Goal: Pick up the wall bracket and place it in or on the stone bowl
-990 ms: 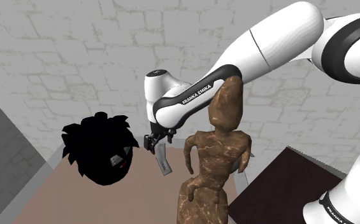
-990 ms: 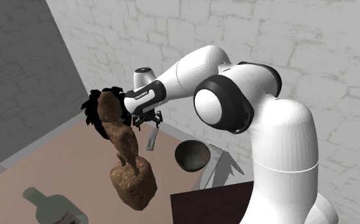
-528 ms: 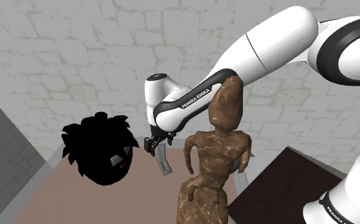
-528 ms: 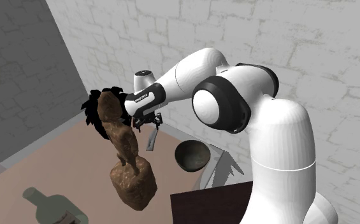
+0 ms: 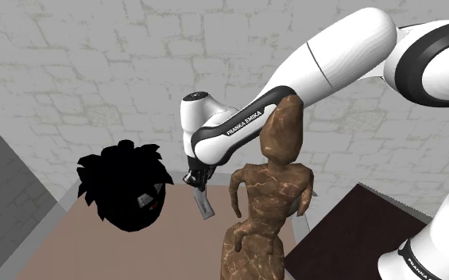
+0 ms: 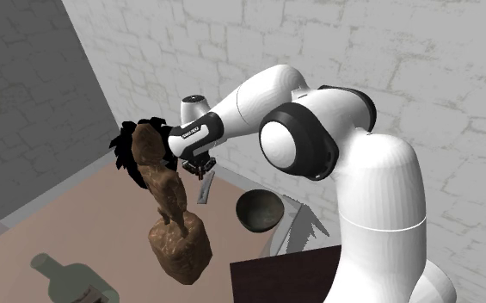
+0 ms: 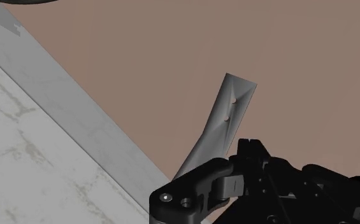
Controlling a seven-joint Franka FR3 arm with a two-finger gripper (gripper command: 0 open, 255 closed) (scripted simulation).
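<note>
Wall bracket — grey, bent strip with two small holes — clamped in the hand.

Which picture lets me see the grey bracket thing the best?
The wrist view: the wall bracket shows its broad grey face with two small holes. The shoulder and second exterior views show it as a thin grey strip hanging below the gripper.

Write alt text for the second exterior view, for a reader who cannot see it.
The black gripper of a white robot arm holds a flat grey wall bracket above a brown tabletop, just left of a dark round bowl. A tall brown rock-like figurine stands beside it, a pale green bottle nearer the camera.
</note>
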